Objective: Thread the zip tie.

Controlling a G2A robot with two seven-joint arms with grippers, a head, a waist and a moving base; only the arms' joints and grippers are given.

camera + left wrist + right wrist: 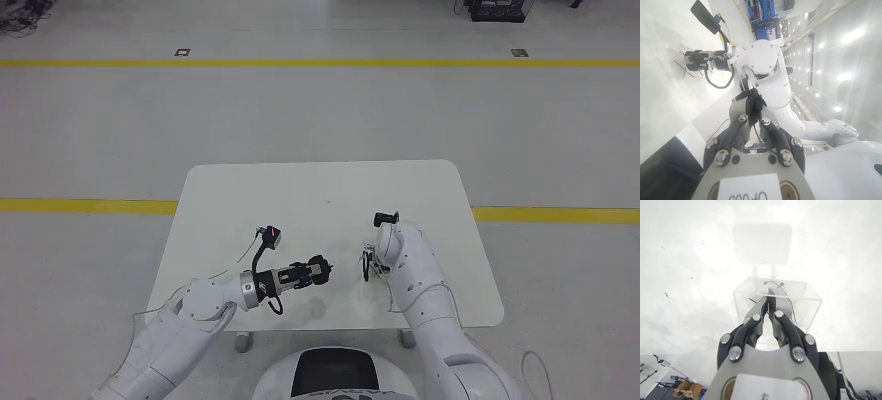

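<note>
**Light, springy tie pinched inside the box**

Your right hand (768, 300) has its pads pressed together, and a thin black strand seems caught between them. The tie (765, 282) looks light, slick and springy. It will likely bow and twist, so grip close to the tail tip and leave the head free. It curls just beyond the fingertips inside the clear box (810, 313), which stands on the tabletop (687, 313). Farther off, your left hand (754, 103) hovers, pads together, with something dark at its tips that you cannot identify.
</note>
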